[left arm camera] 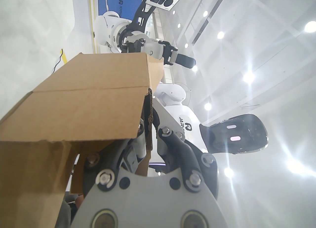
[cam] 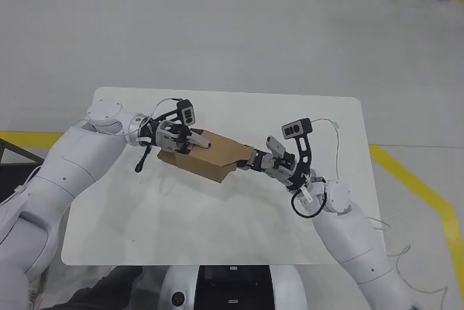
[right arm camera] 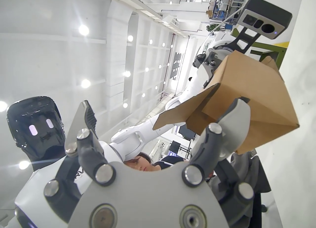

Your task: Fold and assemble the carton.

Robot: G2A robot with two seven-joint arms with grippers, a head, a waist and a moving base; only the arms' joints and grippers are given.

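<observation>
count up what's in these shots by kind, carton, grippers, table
cartons: 1, the brown carton
grippers: 2, the left gripper shut on the carton, the right gripper open at its other end
tables: 1, the white table
total: 4

White glossy arms, rounded joints. Black wrist camera on black bracket, black cable loop. Right gripper: dark grey linkages, silver screws. Glossy black head, two lit slots.
</observation>
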